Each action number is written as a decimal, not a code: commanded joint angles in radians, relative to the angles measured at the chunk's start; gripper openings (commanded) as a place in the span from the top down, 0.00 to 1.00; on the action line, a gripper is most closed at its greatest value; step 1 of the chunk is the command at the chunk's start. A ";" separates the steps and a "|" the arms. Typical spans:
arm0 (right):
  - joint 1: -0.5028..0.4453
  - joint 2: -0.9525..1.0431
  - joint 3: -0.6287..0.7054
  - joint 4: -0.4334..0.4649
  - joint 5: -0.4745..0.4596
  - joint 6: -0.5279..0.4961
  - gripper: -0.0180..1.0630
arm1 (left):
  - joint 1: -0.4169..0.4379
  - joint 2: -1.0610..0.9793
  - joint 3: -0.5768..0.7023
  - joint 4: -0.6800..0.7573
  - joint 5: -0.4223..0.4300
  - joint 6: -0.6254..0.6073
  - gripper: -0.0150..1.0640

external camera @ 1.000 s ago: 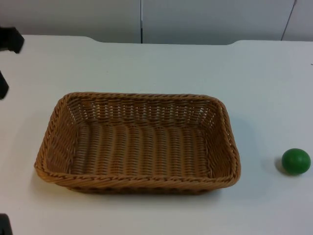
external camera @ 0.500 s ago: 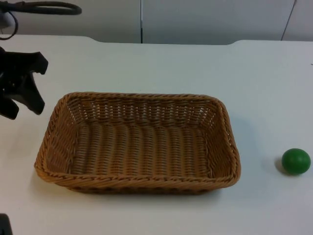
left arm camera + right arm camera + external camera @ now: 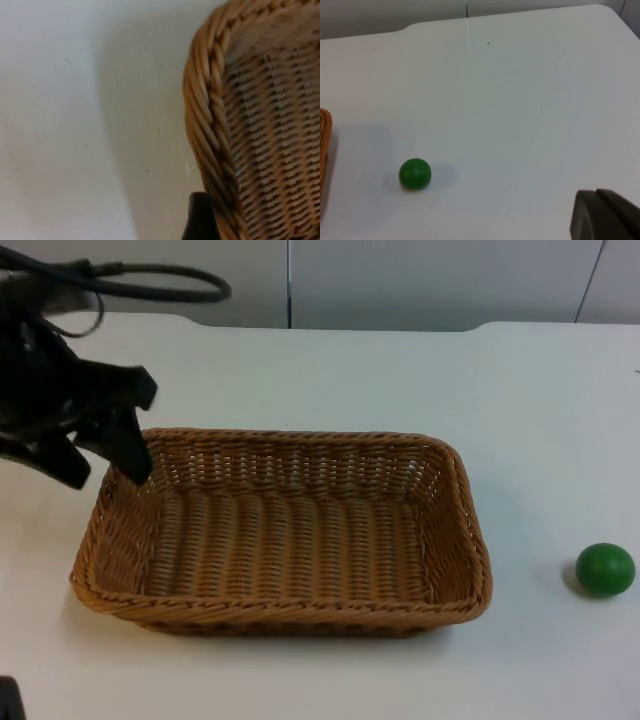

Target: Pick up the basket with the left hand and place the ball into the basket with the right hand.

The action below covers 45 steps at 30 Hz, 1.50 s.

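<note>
A rectangular wicker basket (image 3: pixel 280 530) sits on a smooth white worktop (image 3: pixel 330 380), a little left of centre in the top view. It is woven from tan cane, with a thick braided rim, rounded corners, ribbed sloping walls and a flat woven floor.

The left gripper (image 3: pixel 100 455), matte black and angular, reaches in from the upper left of the frame and hangs over the basket's upper-left corner. Its jaws are spread apart, one finger outside the rim above the bare worktop and the other just over the corner of the rim. Whether either finger touches the cane cannot be told from the top view. The left wrist view shows the braided rim (image 3: pixel 210 125) curving past close up, the open weave of the wall beside it, the white worktop on the other side, and one black fingertip (image 3: pixel 200 217) just outside the rim.

A small, smooth, round green ball (image 3: pixel 605 569) rests on the worktop at the right edge of the frame, well apart from the basket's right end. In the right wrist view the ball (image 3: pixel 415 173) lies on the bare white surface with a soft shadow, near a sliver of the basket's edge (image 3: pixel 324 145). A dark fingertip (image 3: pixel 605 215) of the right gripper stands there too, well away from the ball; how its jaws are set cannot be told.

A grey partition wall (image 3: pixel 420 275) closes the far edge of the worktop.
</note>
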 commanded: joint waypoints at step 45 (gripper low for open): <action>-0.008 -0.002 0.010 -0.002 -0.007 -0.005 0.99 | 0.025 0.158 -0.160 -0.054 0.150 -0.085 0.99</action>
